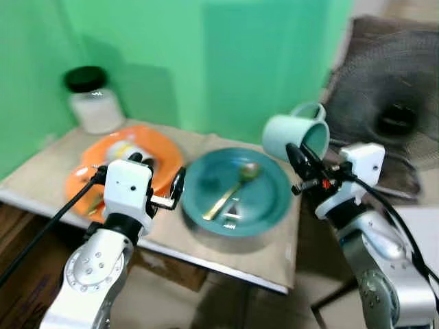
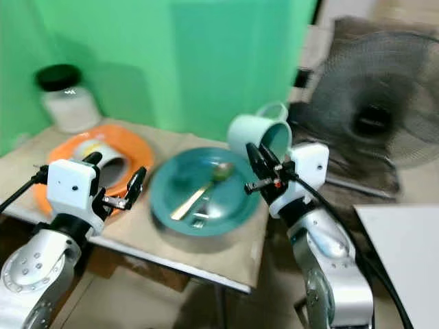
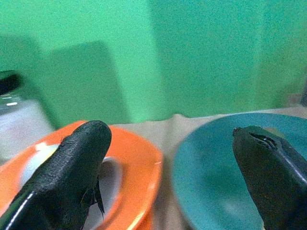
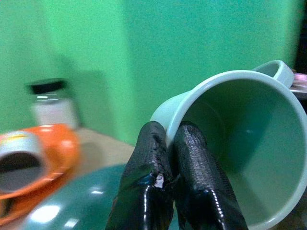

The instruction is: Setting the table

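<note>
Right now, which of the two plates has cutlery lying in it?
Both do. The teal plate is nearer the robot's right side: a gold spoon and a fork lie in it. The orange plate to its left holds a white cup on its side and cutlery too.

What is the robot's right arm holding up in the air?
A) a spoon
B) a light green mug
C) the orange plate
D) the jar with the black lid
B: the right gripper is pinched shut on the rim of the light green mug, which hangs tilted above the table, while the spoon lies on the teal plate.
</note>
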Available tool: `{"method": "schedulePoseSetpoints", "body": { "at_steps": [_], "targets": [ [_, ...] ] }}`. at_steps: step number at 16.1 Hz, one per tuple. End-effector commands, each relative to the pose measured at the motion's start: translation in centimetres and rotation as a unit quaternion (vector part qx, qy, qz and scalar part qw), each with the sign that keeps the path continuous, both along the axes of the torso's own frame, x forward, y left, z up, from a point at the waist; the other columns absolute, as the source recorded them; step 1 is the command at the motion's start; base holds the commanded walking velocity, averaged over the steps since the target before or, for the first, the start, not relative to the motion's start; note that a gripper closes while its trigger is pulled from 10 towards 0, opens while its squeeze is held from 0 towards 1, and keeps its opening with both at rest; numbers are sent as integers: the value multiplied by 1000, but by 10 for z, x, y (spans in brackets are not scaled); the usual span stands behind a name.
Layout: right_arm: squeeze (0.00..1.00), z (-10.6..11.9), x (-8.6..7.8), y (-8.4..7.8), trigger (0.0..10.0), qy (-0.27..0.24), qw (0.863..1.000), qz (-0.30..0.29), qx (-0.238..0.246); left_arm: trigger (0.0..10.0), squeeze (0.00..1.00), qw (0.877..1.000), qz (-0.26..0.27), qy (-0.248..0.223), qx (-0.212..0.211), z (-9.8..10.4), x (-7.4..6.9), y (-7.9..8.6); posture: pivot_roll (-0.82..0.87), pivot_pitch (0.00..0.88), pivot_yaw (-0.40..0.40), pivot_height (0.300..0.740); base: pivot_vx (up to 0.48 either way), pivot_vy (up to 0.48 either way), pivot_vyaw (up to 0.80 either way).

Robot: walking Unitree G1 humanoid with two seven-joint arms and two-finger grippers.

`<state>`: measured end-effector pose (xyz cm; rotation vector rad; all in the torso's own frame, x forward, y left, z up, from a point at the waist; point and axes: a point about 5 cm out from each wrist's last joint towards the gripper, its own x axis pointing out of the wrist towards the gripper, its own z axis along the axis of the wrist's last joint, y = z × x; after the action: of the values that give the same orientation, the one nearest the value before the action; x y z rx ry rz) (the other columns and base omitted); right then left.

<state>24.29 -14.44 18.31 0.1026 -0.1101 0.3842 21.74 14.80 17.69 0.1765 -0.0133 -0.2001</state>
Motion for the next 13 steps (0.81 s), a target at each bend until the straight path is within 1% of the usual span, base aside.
{"method": "schedulePoseSetpoints", "body": {
  "at_steps": [1, 2, 3, 5, 7, 10, 13],
  "targets": [
    [0, 4, -2, -2, 10000, -7, 1000, -25, -8, 10000, 0, 1000, 7, 6, 3, -2, 3, -2, 7, 0, 28, 740, 0, 0, -800],
    [0, 5, -1, -1, 10000, -6, 999, -35, -10, 10000, 0, 1000, 11, 7, 2, -2, 3, -3, 8, 0, 25, 740, 0, 0, -800],
    [0, 6, -1, -1, 10000, -5, 999, -41, -14, 10000, 0, 1000, 13, 6, 3, -1, 3, -3, 11, 0, 20, 740, 0, 0, 0],
    [0, 5, 1, 0, 10000, -2, 999, -47, -24, 10000, 0, 1000, 24, 5, 13, -2, 0, 0, 14, 0, 13, 740, 0, 0, 0],
    [0, 4, 1, 0, 10000, 0, 998, -50, -29, 10000, 0, 999, 38, 6, 15, -3, -2, 6, 17, 0, 7, 740, 0, 0, -800],
    [0, 1, 4, -1, 10000, 5, 997, -62, -40, 10000, 0, 999, 48, 4, 24, -1, -1, 15, 22, 0, 1, 740, 0, 0, 0],
    [0, 2, 6, -1, 10000, 6, 997, -69, -40, 10000, 0, 998, 50, 3, 24, 0, -1, 17, 23, 0, 4, 740, 0, 0, -800]
  ]
}}
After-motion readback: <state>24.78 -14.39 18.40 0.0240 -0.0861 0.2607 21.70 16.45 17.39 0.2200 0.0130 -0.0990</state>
